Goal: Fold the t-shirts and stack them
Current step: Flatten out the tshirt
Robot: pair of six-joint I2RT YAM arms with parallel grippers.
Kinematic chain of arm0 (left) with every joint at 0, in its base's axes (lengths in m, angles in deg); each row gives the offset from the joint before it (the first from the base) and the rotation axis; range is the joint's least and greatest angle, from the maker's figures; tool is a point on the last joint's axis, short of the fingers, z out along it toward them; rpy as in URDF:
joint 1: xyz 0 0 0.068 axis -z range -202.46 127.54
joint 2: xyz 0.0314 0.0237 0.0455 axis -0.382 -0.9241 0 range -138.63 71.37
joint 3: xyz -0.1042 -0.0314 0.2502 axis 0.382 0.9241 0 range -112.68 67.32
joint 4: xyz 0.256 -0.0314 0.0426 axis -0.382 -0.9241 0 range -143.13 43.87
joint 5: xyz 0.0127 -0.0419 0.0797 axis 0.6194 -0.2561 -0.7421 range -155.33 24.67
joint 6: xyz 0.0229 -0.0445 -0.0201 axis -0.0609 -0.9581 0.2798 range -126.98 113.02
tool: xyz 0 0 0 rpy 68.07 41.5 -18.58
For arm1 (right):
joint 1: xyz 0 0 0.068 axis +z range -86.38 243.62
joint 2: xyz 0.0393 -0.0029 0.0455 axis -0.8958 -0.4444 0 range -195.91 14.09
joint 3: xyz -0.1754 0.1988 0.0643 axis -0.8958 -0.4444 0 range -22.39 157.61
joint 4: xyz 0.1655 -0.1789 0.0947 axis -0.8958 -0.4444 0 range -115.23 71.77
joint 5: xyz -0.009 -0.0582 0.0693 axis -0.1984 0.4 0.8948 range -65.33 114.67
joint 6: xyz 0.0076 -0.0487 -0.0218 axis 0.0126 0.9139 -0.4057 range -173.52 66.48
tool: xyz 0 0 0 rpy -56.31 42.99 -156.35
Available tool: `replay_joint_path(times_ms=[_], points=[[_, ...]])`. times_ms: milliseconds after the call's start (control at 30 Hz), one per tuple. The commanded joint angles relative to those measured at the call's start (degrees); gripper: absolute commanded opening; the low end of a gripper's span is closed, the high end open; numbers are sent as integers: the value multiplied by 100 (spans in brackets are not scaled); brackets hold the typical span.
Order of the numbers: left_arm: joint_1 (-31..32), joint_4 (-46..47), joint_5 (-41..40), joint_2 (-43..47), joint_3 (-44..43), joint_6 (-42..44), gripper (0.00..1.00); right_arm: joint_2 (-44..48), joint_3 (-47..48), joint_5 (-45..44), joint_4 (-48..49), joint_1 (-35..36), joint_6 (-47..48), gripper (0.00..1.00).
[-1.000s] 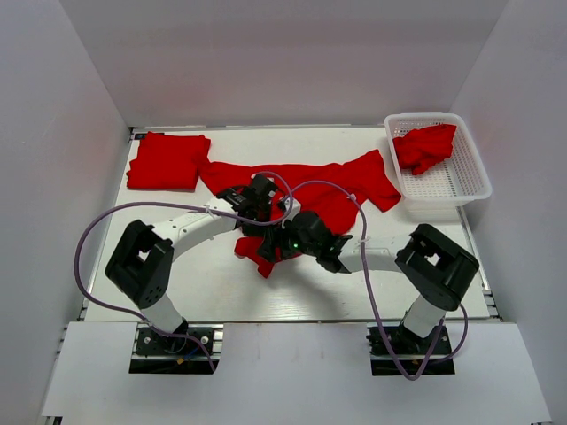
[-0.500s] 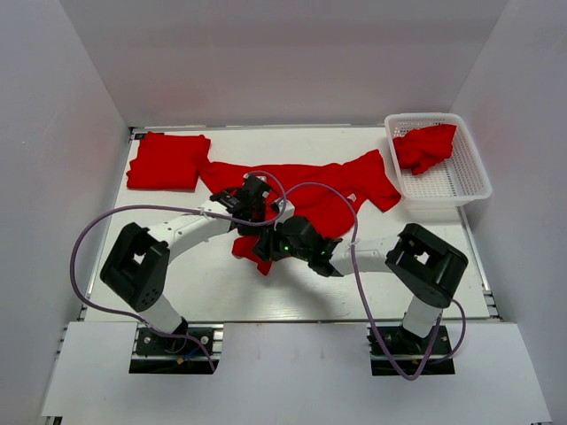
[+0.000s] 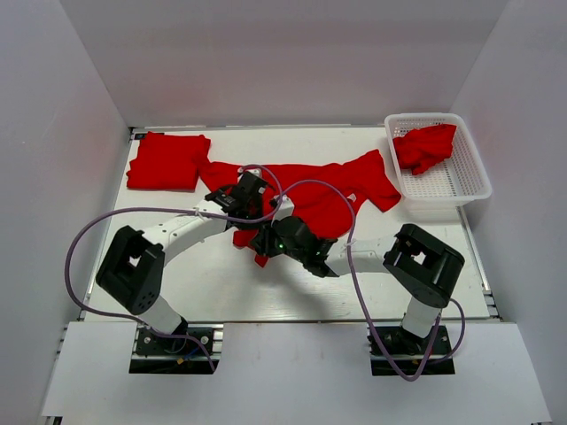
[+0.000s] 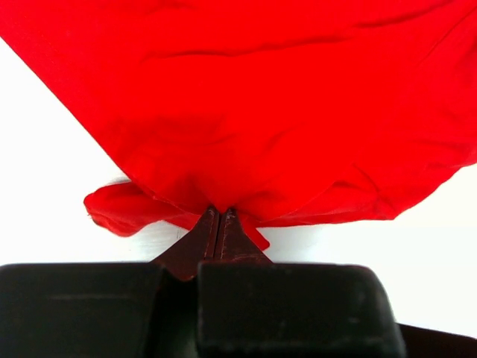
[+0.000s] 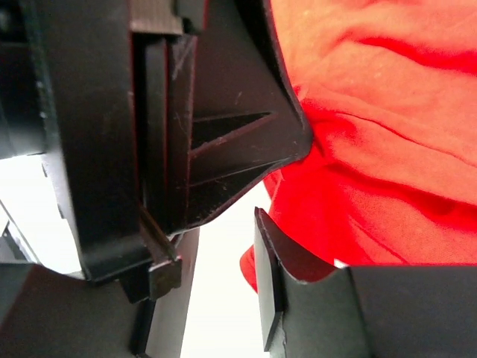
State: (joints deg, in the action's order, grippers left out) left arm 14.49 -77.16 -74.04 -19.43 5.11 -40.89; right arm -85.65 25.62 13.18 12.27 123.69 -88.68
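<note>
Since the t-shirt [image 3: 328, 190] spread on the counter [image 3: 213, 283] is light and limp, its hem suits pinching: left fingers [image 4: 211, 227] clamp it shut, right fingers [image 5: 223, 142] gape half-open at its edge.

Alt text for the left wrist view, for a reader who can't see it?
The left gripper is shut on the bunched near edge of a red t-shirt. The cloth fans out from the pinch across the top of the frame and lies on a white table.
</note>
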Motion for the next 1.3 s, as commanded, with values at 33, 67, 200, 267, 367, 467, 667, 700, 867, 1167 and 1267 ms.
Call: replay_joint_path(times_ms=[33, 67, 200, 267, 367, 467, 667, 700, 867, 1167, 1267], points=[[287, -79, 976, 792, -115, -116, 0, -388, 156, -951, -791, -233, -272, 44], [287, -79, 924, 845, -115, -168, 0, -353, 165, -1004, -852, -233, -264, 44], [287, -132, 871, 845, -115, -168, 0, -99, -89, -1285, -871, -233, -263, 47], [287, -193, 819, 845, -115, -221, 0, 60, -274, -1338, -748, -233, -272, 48], [287, -193, 818, 845, -168, -221, 0, 60, -257, -1321, -747, -233, -167, 50], [287, -193, 757, 845, -168, -274, 0, 78, -274, -1295, -774, -250, -132, 51], [287, -412, 511, 652, -238, -274, 0, 218, -362, -1145, -826, -251, 131, 54], [287, -413, 450, 652, -238, -274, 0, 271, -397, -1250, -887, -268, 141, 55], [234, -413, 230, 467, -238, -274, 0, 649, -468, -1163, -1300, -268, 589, 77], [182, -342, -544, 669, -238, -221, 0, 1334, -485, -1936, -2742, -312, 755, 90], [128, -474, -684, 722, -238, -221, 0, 1607, -617, -2217, -3032, -409, 834, 90]])
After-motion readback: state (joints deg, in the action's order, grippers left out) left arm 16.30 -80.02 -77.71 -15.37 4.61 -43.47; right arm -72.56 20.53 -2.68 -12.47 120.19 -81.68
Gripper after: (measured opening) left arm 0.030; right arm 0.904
